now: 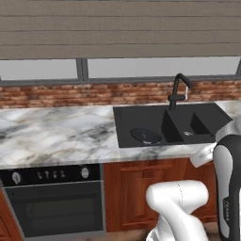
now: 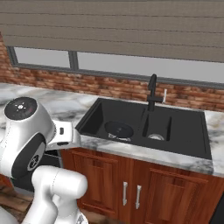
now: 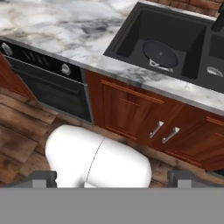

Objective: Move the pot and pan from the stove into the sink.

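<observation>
— Hand view, kitchen: where is the pan?
— Flat in the left basin of the dark sink, set into the marble counter, right of the oven.
— And the end effector?
— Fingers spread wide apart, clamped on nothing, near the wooden cabinets.

I have the arm folded back and held low, its elbow bent up in front of me and the wrist pointing down. The tool hangs with its jaws spread wide, both fingertips far apart and nothing between them.
</observation>
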